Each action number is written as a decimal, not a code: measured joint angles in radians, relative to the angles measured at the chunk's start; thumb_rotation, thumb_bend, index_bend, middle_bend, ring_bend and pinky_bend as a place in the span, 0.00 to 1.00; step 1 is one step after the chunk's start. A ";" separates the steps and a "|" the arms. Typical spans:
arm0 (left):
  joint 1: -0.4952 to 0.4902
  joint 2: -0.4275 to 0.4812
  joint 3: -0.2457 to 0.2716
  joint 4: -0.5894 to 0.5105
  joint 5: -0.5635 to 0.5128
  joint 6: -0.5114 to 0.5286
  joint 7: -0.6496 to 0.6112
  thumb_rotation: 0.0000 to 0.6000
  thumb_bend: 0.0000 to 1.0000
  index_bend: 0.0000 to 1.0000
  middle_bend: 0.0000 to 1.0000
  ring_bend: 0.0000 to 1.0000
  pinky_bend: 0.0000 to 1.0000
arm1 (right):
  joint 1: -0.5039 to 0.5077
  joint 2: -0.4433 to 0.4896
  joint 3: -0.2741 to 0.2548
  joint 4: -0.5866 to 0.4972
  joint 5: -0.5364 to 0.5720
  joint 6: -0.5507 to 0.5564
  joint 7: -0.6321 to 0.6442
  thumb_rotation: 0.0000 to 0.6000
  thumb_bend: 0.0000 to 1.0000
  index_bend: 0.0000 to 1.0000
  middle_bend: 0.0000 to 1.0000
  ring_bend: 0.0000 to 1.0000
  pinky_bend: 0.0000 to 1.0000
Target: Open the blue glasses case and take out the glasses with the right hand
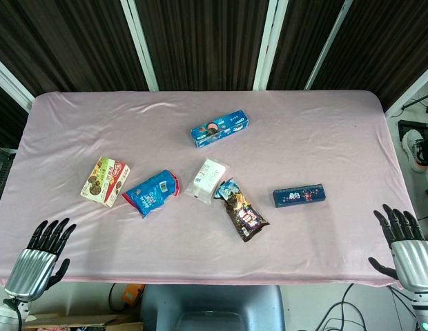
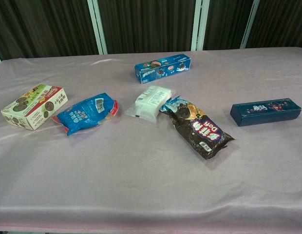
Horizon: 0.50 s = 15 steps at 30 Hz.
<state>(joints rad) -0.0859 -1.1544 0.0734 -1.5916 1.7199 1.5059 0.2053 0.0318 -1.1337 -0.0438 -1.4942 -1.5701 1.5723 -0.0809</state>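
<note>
The dark blue glasses case (image 1: 299, 195) lies closed on the pink tablecloth at the right, also seen in the chest view (image 2: 265, 111). My right hand (image 1: 405, 245) hovers at the table's front right corner, fingers spread and holding nothing, well below and right of the case. My left hand (image 1: 41, 254) hovers at the front left corner, fingers apart and empty. Neither hand shows in the chest view. The glasses are hidden.
On the pink table (image 1: 324, 131) lie a blue cookie box (image 1: 219, 129), a white packet (image 1: 206, 178), a dark brown snack bag (image 1: 243, 210), a blue snack bag (image 1: 152, 191) and a cream cookie box (image 1: 105, 181).
</note>
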 measured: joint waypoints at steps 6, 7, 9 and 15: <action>-0.004 -0.001 -0.001 0.000 -0.005 -0.011 -0.001 1.00 0.41 0.00 0.00 0.00 0.00 | 0.018 -0.007 0.016 0.008 0.020 -0.050 -0.005 1.00 0.27 0.03 0.00 0.00 0.00; -0.005 -0.001 -0.001 0.000 -0.004 -0.011 -0.002 1.00 0.41 0.00 0.00 0.00 0.00 | 0.025 -0.010 0.021 0.012 0.024 -0.061 -0.004 1.00 0.27 0.04 0.00 0.00 0.00; -0.007 0.000 -0.002 -0.001 -0.003 -0.011 -0.006 1.00 0.41 0.00 0.00 0.00 0.00 | 0.048 -0.020 0.036 0.031 0.034 -0.095 -0.001 1.00 0.27 0.08 0.00 0.00 0.00; -0.015 -0.002 -0.007 -0.001 -0.018 -0.029 -0.006 1.00 0.41 0.00 0.00 0.00 0.00 | 0.156 -0.091 0.091 0.179 0.070 -0.237 0.007 1.00 0.27 0.20 0.00 0.00 0.00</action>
<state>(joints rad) -0.1007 -1.1567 0.0665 -1.5926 1.7021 1.4771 0.1991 0.1880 -1.2247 0.0471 -1.3157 -1.4999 1.3349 -0.0739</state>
